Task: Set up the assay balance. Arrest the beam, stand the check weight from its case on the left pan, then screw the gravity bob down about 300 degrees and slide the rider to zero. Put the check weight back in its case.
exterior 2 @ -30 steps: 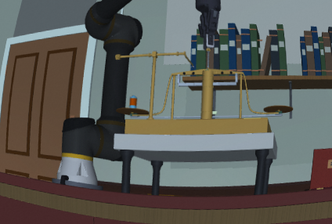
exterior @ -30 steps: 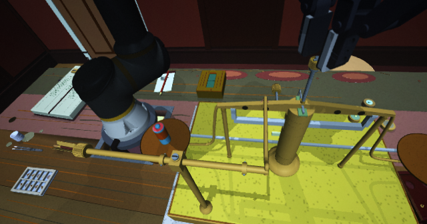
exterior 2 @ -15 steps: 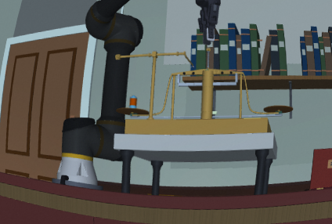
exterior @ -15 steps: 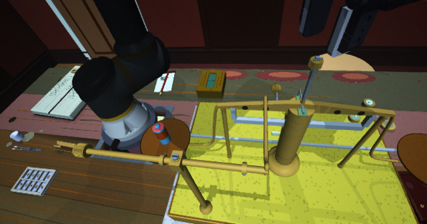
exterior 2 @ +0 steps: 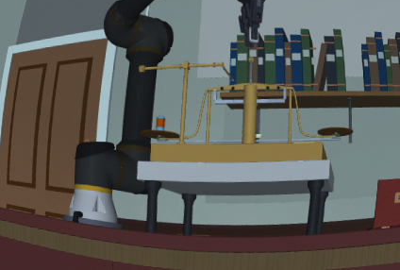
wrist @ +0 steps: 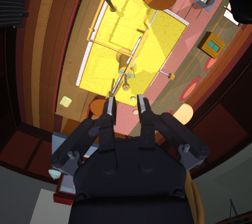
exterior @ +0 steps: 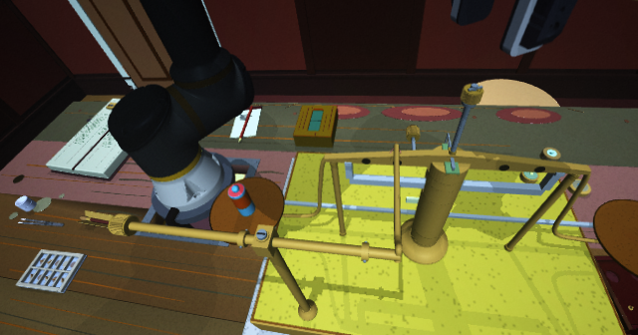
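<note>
The right pan (exterior: 618,235) is cut off at the edge of the side camera. The red and blue check weight (exterior: 241,199) stands upright on the left pan (exterior: 246,211). Its wooden case (exterior: 315,125) sits open behind the balance. The knurled gravity bob (exterior: 471,93) tops a threaded stem above the beam (exterior: 448,160). My gripper (wrist: 126,106) hangs open and empty well above the bob, clear of it. The rider carrier rod (exterior: 259,239) runs along the front.
The balance's central column (exterior: 438,205) rises from the yellow base. The robot's own base (exterior: 189,195) stands just behind the left pan. A ledger (exterior: 89,143) and a tray of small parts (exterior: 50,270) lie on the bench to the left.
</note>
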### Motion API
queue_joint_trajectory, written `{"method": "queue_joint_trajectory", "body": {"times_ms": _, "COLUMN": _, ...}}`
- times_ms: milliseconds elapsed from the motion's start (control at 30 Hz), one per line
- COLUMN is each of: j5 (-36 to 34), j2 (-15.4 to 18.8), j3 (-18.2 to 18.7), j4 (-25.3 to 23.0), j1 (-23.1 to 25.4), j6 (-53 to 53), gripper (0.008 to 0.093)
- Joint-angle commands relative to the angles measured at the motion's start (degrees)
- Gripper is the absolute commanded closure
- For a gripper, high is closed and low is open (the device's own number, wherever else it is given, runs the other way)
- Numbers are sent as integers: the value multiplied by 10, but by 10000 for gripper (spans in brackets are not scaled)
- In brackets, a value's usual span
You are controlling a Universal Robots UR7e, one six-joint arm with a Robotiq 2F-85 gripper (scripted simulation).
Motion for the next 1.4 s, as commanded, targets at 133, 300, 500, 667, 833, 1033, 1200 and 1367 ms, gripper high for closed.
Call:
{"method": "queue_joint_trajectory", "body": {"times_ms": 133, "j5": 0, "j2": 2, "j3": -12, "j4": 8, "j1": 0, "j6": 0, "gripper": 634}}
{"method": "queue_joint_trajectory", "body": {"times_ms": 300, "j5": 0, "j2": 2, "j3": -12, "j4": 8, "j1": 0, "j6": 0, "gripper": 634}}
{"method": "queue_joint_trajectory", "body": {"times_ms": 500, "j5": 0, "j2": 2, "j3": -12, "j4": 8, "j1": 0, "j6": -1, "gripper": 634}}
{"method": "queue_joint_trajectory", "body": {"times_ms": 667, "j5": 0, "j2": 2, "j3": -12, "j4": 8, "j1": 0, "j6": -5, "gripper": 634}}
{"method": "queue_joint_trajectory", "body": {"times_ms": 833, "j5": 0, "j2": 2, "j3": -12, "j4": 8, "j1": 0, "j6": -16, "gripper": 634}}
{"method": "queue_joint_trajectory", "body": {"times_ms": 1033, "j5": 0, "j2": 2, "j3": -13, "j4": 8, "j1": 0, "j6": -38, "gripper": 634}}
{"method": "queue_joint_trajectory", "body": {"times_ms": 1200, "j5": 0, "j2": 2, "j3": -13, "j4": 8, "j1": 0, "j6": -67, "gripper": 634}}
{"method": "queue_joint_trajectory", "body": {"times_ms": 1367, "j5": 0, "j2": 2, "j3": -13, "j4": 8, "j1": 0, "j6": -105, "gripper": 634}}
